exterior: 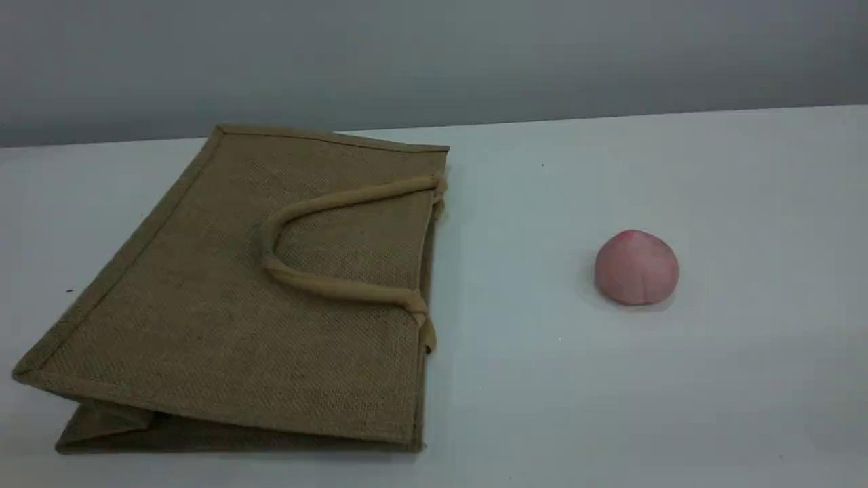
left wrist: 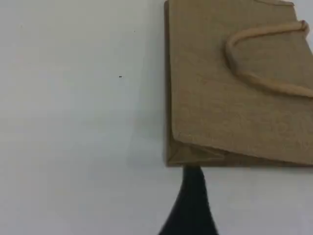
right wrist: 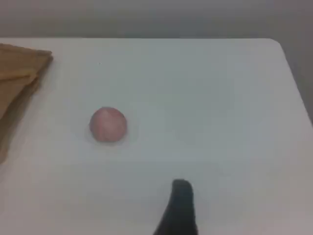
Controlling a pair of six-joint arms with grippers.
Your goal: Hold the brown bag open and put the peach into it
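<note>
Two pincers are open and hold nothing: the left pincer (left wrist: 191,176) is close to the brown bag (exterior: 224,298), which lies flat on the tabletop (exterior: 610,407) with its mouth facing the peach (exterior: 636,268), and the right pincer (right wrist: 182,190) is nearer that peach, well apart from the bag.

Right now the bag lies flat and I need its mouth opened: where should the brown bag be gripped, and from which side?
Grip the loop handle at its bend, from above. The brown bag lies flat, mouth toward the peach, and this handle rests on its top panel, seemingly raised enough to pinch; lifting it should probably part the mouth.
</note>
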